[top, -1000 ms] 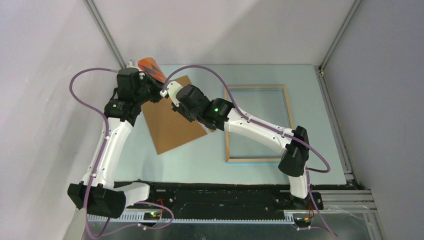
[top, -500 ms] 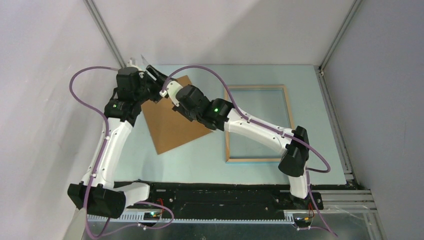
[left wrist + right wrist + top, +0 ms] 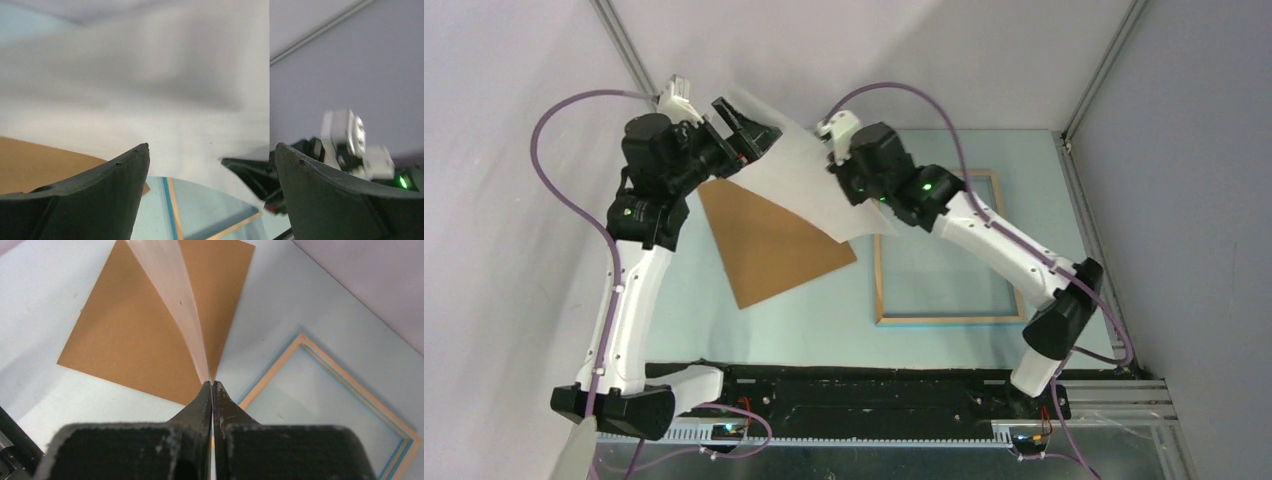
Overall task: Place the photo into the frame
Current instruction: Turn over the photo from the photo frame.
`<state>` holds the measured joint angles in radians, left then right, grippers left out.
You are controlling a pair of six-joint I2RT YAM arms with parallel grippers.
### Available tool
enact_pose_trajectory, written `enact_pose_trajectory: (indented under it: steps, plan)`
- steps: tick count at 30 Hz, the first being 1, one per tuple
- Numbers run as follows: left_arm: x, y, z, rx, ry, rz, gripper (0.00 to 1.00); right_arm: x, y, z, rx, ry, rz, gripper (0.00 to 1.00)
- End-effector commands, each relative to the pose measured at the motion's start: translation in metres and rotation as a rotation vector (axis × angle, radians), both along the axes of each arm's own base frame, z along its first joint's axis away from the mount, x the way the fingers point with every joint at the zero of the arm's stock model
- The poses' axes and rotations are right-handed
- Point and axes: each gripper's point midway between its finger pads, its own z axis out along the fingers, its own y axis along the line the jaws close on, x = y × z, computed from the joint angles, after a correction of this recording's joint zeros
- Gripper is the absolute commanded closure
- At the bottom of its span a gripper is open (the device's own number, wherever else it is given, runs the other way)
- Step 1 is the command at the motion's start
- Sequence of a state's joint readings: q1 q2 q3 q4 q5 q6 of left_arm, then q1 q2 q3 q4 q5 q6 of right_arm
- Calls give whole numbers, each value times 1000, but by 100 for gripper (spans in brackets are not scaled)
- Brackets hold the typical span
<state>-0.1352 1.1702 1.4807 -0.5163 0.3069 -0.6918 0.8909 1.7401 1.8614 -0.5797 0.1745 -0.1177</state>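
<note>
The photo [image 3: 794, 175] hangs in the air over the back of the table, its white back turned up, bowed between the two arms. My right gripper [image 3: 852, 183] is shut on its right edge; in the right wrist view the sheet [image 3: 172, 295] runs edge-on out of the shut fingertips [image 3: 212, 386]. At the sheet's left end my left gripper [image 3: 742, 128] stands open and grips nothing; in its wrist view the white sheet [image 3: 175, 80] fills the space past the wide-apart tips [image 3: 211, 146]. The frame [image 3: 881, 280] lies flat at right, wood side up.
A plain brown backing board [image 3: 769, 245] lies flat on the pale blue table [image 3: 824, 310], left of the frame and under the raised photo. Grey walls and metal posts [image 3: 629, 60] close off the back and sides.
My left gripper opened and let go of the photo, then rose. The right arm lifted and swung right with the photo, whose white back now faces up.
</note>
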Motion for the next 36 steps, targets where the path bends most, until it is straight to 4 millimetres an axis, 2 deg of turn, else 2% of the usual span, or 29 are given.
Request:
enact_pose_trajectory:
  steps: [1,2,5,6,7,8,9,10,13,17,19,22,27,32,36]
  plan:
    - [-20,-15,50,125,-233,-168,0,3,-35,39,211,38,3,100]
    - [-24,-16,60,162,-283,-193,0,1,-44,40,239,46,3,100]
    - [-36,-23,73,224,-374,-277,0,12,-78,45,357,98,-18,100]
    - [-37,-22,76,251,-401,-284,0,8,-87,43,388,123,-27,100]
    - [-41,-22,79,264,-420,-291,0,9,-103,51,427,117,-24,100]
    - [-43,-21,80,288,-441,-294,0,7,-107,42,439,154,-22,100]
    - [-43,-22,79,298,-446,-298,0,9,-122,44,449,153,-48,100]
    - [-43,-21,77,313,-452,-298,0,11,-133,38,455,178,-61,100]
    - [-41,-20,68,334,-446,-303,0,4,-156,24,482,264,-82,100]
    - [-34,-21,52,340,-408,-310,0,4,-190,-16,551,429,-133,100]
    - [-29,-22,43,332,-380,-314,0,3,-207,-46,586,531,-172,100]
    - [-23,-25,34,315,-346,-328,0,3,-231,-71,653,631,-209,100]
    - [-19,-29,25,299,-316,-345,0,4,-269,-124,654,769,-308,100]
    - [-19,-30,22,301,-312,-351,0,-2,-288,-173,619,909,-376,100]
    - [-18,-31,17,303,-302,-359,0,-7,-302,-202,583,977,-418,100]
